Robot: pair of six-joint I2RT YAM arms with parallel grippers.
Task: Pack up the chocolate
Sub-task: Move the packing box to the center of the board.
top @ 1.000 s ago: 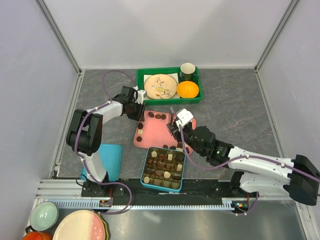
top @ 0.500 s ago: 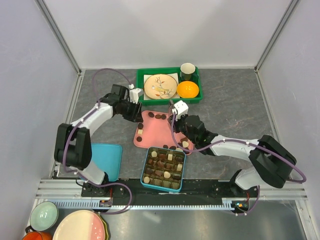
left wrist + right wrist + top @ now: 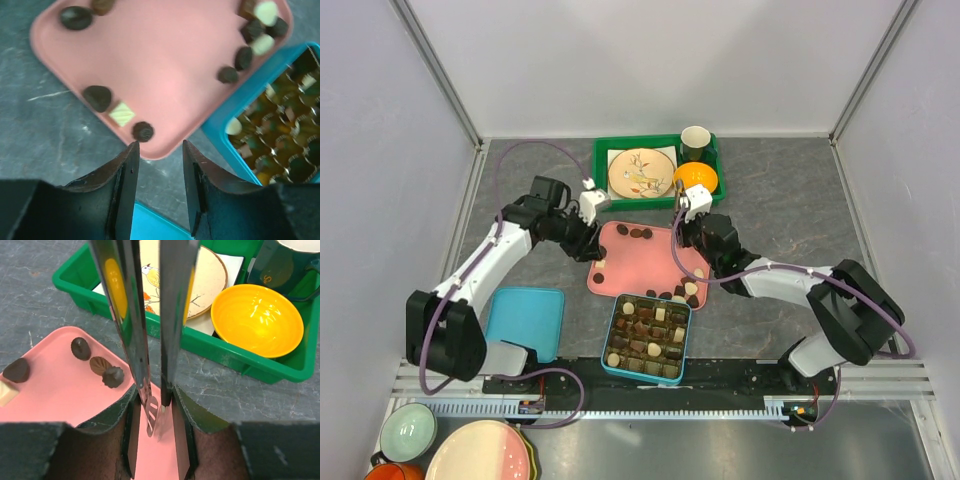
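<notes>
The left end effector (image 3: 159, 147) is hovering released, a dark chocolate (image 3: 143, 131) lying just off its tips on the pink tray (image 3: 170, 70); the right end effector (image 3: 154, 410) is clenching tongs (image 3: 135, 340).

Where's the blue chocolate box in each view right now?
Top external: blue chocolate box lower centre, near the arm bases.
Left wrist: right side, beside the pink tray.
Right wrist: not in view.
Shared landmark: pink tray, seen in all three.

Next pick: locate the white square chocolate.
Left wrist view, lower left: white square chocolate sits at the pink tray's edge between two dark pieces, ahead of the left gripper.
</notes>
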